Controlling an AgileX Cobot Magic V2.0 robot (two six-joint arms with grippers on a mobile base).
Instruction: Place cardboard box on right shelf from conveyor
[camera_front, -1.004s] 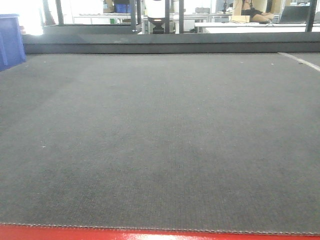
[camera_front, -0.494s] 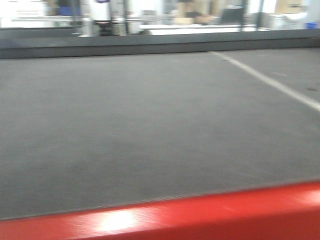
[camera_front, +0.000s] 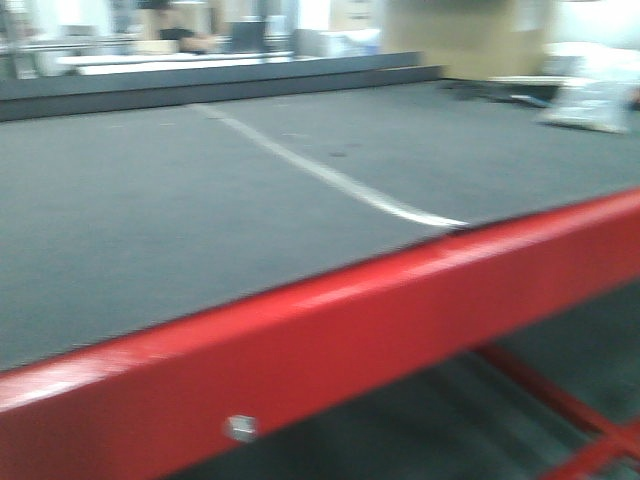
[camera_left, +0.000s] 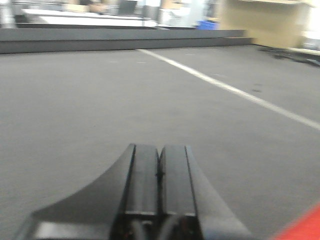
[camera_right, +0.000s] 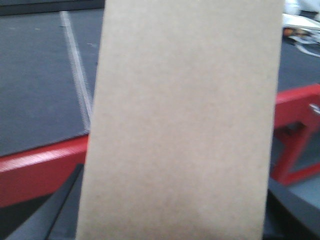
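Note:
The cardboard box (camera_right: 185, 120), plain tan and smooth, fills most of the right wrist view and stands upright between the dark fingers (camera_right: 62, 202) of my right gripper (camera_right: 175, 210), which is shut on it. Behind the box lie the conveyor's dark grey belt (camera_right: 40, 75) and its red front edge (camera_right: 40, 167). My left gripper (camera_left: 160, 150) is shut with nothing in it, low over the belt (camera_left: 75, 100). The front view shows neither gripper, only the belt (camera_front: 150, 200) and its red edge (camera_front: 300, 340). The right shelf is out of view.
A white seam line (camera_front: 330, 180) crosses the belt. A low dark wall (camera_front: 200, 85) bounds its far side. Red frame struts (camera_front: 560, 400) run under the belt at the right. A tan panel (camera_front: 460, 35) stands behind the belt at the far right, and a white bag (camera_front: 590, 105) lies on the belt there.
The front view has swung to the right: the white seam line slid left toward the middle, and the red edge now runs slanted across the lower frame with the struts below showing.

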